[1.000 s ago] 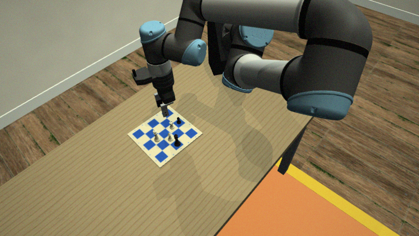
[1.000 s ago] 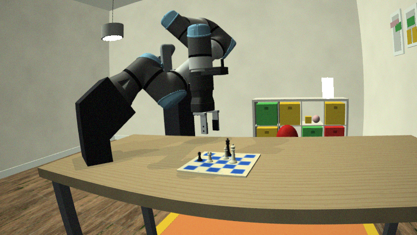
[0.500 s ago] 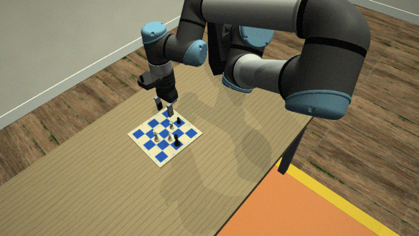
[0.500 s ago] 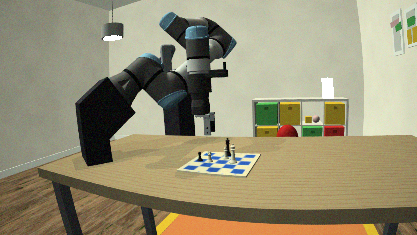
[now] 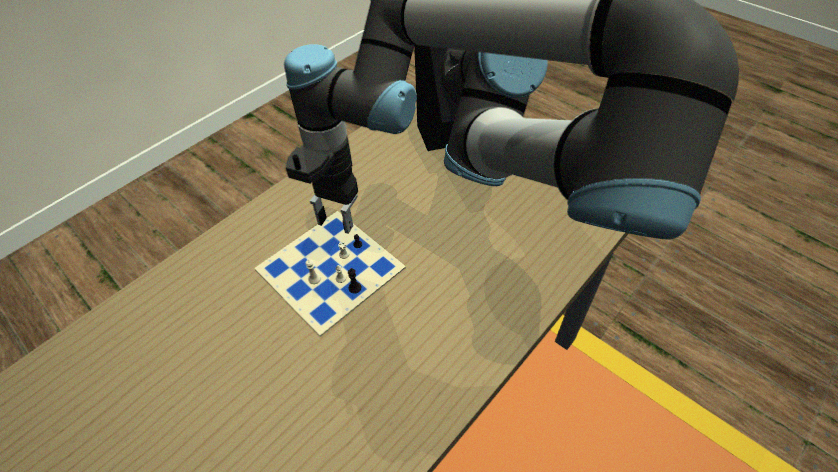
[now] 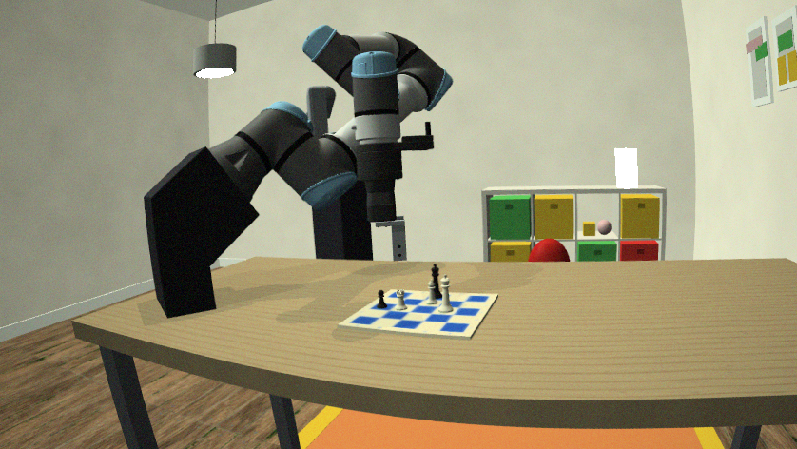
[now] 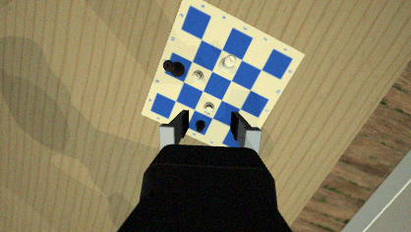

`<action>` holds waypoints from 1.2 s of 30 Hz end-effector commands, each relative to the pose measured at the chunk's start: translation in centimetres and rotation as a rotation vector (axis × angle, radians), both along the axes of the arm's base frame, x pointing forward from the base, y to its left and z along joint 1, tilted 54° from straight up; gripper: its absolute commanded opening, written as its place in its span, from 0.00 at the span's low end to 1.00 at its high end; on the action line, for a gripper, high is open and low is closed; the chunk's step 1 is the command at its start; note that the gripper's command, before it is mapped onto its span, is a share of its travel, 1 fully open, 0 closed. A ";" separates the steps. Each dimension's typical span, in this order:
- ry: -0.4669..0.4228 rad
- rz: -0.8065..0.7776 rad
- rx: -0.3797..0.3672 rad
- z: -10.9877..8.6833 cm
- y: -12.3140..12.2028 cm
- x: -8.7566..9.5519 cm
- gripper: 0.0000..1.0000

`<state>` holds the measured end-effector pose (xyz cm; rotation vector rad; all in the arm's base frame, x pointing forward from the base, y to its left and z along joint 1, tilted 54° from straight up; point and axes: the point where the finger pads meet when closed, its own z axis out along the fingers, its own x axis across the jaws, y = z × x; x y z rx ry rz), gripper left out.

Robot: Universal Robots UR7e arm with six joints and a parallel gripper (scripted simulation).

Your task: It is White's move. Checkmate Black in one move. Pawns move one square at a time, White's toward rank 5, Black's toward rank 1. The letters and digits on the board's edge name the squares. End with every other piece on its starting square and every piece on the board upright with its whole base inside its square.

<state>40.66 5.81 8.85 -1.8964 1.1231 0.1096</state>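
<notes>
The gripper hangs above the far edge of the board, fingers spread wide and holding nothing. In the wrist view its two fingers frame a small black pawn far below, well clear of it.

The board is a five-by-five grid of blue and cream squares lying flat on the desk, about in line with the desk's edges. Five pieces stand on it, all upright:
- the black pawn near the far corner;
- a tall black piece, likely the king, by the right-hand edge in the top view;
- a tall white piece toward the middle;
- a shorter white piece just beside the black king;
- another short white piece between the pawn and the middle.

The edge letters and digits are too small to read, so I cannot name the squares.

In the exterior view the gripper sits well above the pieces, behind the board.
</notes>
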 end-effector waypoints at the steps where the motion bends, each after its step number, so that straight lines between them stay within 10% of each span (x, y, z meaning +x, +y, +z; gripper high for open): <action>1: -0.050 0.039 -0.023 0.0 0.1 -0.1 1.00; 18: -0.078 0.062 -0.037 -0.1 0.2 -0.2 1.00; 19: -0.078 0.062 -0.037 -0.1 0.2 -0.2 0.73; 36: -0.078 0.062 -0.037 -0.1 0.2 -0.2 0.73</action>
